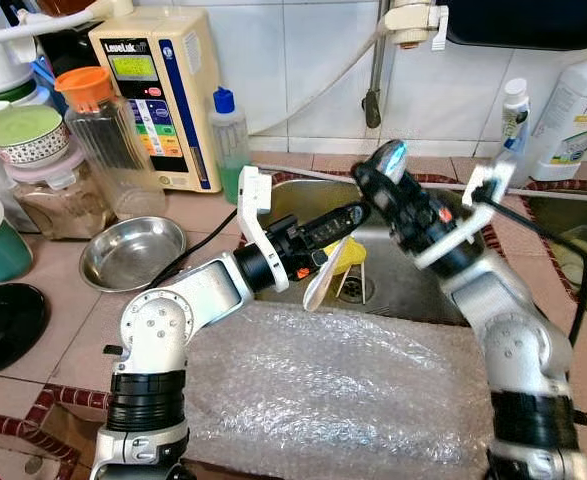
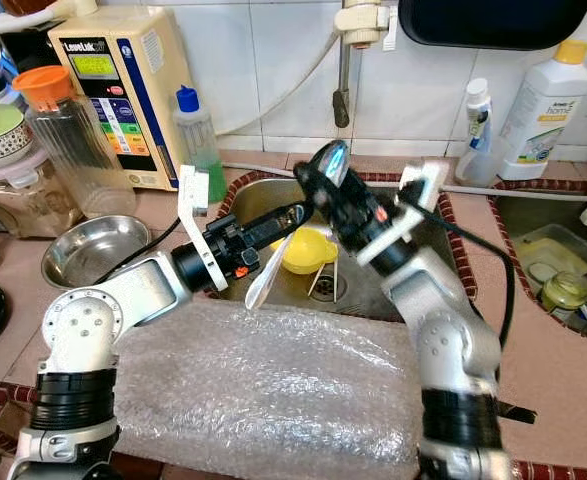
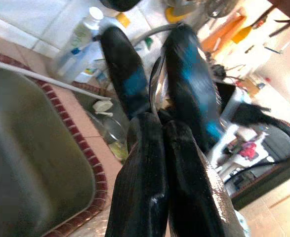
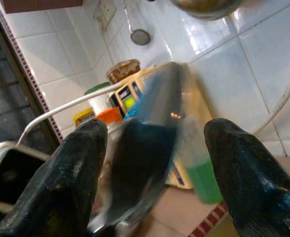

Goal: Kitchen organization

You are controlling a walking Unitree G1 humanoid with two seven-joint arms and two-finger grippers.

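Sink (image 1: 413, 285), table's rear edge: left pincer (image 1: 351, 214) clamped on spoon (image 1: 325, 272), right pincer (image 1: 381, 168) apart around its bowl; handover underway, next likely right closing.

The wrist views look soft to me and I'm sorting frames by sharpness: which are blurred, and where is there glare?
Left wrist view: background smeared, near fingers sharper. Right wrist view: the object between the fingers is blurred. Left eye view: fairly sharp, with sheen on the bubble wrap and a highlight in the steel bowl.
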